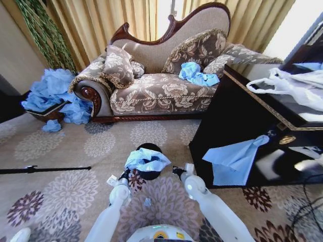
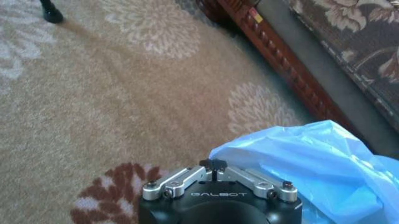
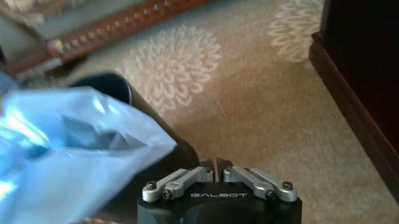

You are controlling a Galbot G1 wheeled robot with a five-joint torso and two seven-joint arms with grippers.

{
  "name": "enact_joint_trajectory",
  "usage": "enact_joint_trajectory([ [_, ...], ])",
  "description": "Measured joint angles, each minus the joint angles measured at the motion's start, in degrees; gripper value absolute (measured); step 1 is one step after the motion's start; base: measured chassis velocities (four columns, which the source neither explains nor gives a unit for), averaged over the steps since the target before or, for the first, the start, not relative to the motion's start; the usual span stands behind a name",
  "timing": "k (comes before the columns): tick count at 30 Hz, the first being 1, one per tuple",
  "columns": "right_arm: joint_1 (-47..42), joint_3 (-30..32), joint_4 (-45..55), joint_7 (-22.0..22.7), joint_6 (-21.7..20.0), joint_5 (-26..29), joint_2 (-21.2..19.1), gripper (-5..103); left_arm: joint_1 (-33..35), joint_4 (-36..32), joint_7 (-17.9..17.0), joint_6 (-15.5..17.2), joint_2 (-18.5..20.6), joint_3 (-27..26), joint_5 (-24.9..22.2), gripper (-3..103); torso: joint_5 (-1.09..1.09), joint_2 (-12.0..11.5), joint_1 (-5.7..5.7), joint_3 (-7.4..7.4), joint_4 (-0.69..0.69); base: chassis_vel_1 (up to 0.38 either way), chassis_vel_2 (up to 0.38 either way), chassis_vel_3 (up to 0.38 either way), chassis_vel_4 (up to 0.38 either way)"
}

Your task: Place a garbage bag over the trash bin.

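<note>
garbage bag [image 1: 147, 159] draped loosely over the trash bin [image 1: 149, 148] on the patterned carpet [image 1: 75, 151], crumpled on top and not pulled down the sides.

black rim and part of the wall showing behind and under the light-blue plastic. left gripper [image 1: 124, 176] low beside the bin's left side, fingers together in the left wrist view [image 2: 214, 164], clamped on the bag's edge [image 2: 324, 163]. right gripper [image 1: 177, 170] low beside the bin's right side, fingers closed together [image 3: 215, 169] just beside the bag [image 3: 68, 154], holding nothing, with the bin's dark wall [image 3: 109, 84] beyond. sofa [image 1: 161, 85] behind the bin, dark cabinet [image 1: 242, 131] to the right.
</note>
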Motion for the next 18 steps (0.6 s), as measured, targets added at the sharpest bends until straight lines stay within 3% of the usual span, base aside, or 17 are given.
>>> enact_joint_trajectory([
  [2,-0.7,0.9,1.3,0.4,0.0,1.4,0.0,2,-0.1,0.0,0.1,0.0,0.0,0.0,0.0,0,0.00,0.0,0.00,0.00,0.00,0.000,0.000,0.000,0.000],
  [6,-2.5,3.9,7.7,6.1,0.8,14.4,1.7,15,-0.6,1.0,0.7,-0.2,-0.2,0.1,0.6,0,0.00,0.0,0.00,0.00,0.01,0.000,0.000,0.000,0.000],
  [7,-2.5,3.9,7.7,6.1,0.8,14.4,1.7,15,-0.6,1.0,0.7,-0.2,-0.2,0.1,0.6,0,0.00,0.0,0.00,0.00,0.01,0.000,0.000,0.000,0.000],
  [10,-1.3,4.1,9.0,14.4,2.2,25.7,4.8,30,-0.8,1.7,0.9,-0.4,-0.4,0.3,1.1,0,-0.01,0.0,0.00,0.00,0.02,0.000,0.000,0.000,0.000],
  [12,-0.7,4.1,8.4,16.7,2.7,28.1,5.9,30,-0.9,1.8,0.9,-0.7,-0.5,0.4,1.2,0,-0.01,0.0,0.00,0.00,0.02,0.000,0.000,0.000,0.000],
  [14,-0.4,4.1,7.8,17.9,3.0,29.4,6.7,36,-0.9,1.8,0.9,-0.7,-0.5,0.5,1.3,0,0.00,0.0,0.00,0.00,0.01,0.000,0.000,0.000,0.000],
  [17,1.0,5.3,4.3,21.0,4.1,33.5,10.1,52,-1.0,1.8,0.9,-1.0,-0.5,0.9,1.3,0,0.00,0.0,0.00,0.00,0.01,0.000,0.000,0.000,0.000],
  [18,1.0,5.3,4.3,21.0,4.1,33.5,10.1,52,-1.0,1.8,0.9,-1.0,-0.5,0.9,1.3,0,0.00,0.0,0.00,0.00,0.01,0.000,0.000,0.000,0.000],
])
